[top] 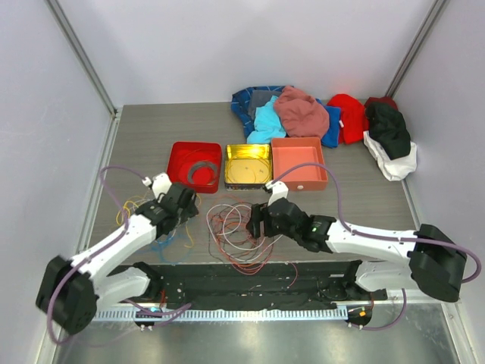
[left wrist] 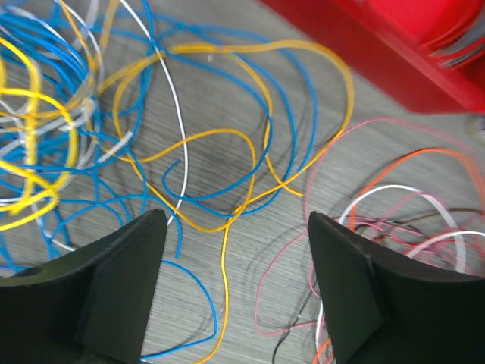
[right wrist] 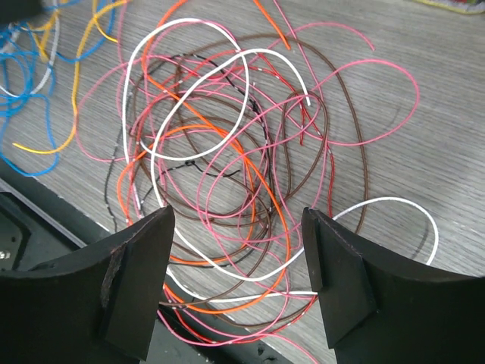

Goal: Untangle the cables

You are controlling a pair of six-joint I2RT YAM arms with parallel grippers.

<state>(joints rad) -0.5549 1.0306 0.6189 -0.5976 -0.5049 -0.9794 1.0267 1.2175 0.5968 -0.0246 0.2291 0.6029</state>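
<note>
From above, found the cables (top: 231, 227) sprawled along the near edge of the tabletop (top: 151, 129), just short of the red tray (top: 174, 163), with left gripper (top: 186, 206) and right gripper (top: 256, 220) poised over them. At left wrist, noted jaws parted, gripping nothing, above blue, yellow and orange strands (left wrist: 224, 265). At right wrist, likewise parted and empty, above pink, white and brown loops (right wrist: 220, 163).

Grey wood-grain surface (top: 144, 136) with a yellow tray (top: 248, 146) sitting mid-way back. Red tray (top: 174, 163) just left of it, salmon tray (top: 297, 163) just right, clothes heap (top: 303, 114) behind, loose cables (top: 239, 227) sprawled in front.
</note>
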